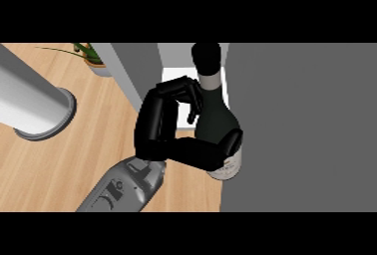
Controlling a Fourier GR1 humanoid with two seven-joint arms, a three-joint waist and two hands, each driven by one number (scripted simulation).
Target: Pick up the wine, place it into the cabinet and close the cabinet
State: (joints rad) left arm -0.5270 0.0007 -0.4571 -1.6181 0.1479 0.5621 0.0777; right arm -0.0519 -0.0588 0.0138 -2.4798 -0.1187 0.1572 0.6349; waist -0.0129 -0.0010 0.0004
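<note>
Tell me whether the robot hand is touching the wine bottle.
Touching. The head view shows the robot hand with its fingers and thumb curled round the body of the wine bottle, no gap between them.

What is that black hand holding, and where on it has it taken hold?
The hand holds a dark wine bottle. Its fingers and thumb curl round the bottle's lower body, near the pale label; the neck stays free above the hand.

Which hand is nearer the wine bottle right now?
Left. The left hand is curled around the wine bottle, thumb wrapped low near its label. The right hand shows nowhere in this view.
</note>
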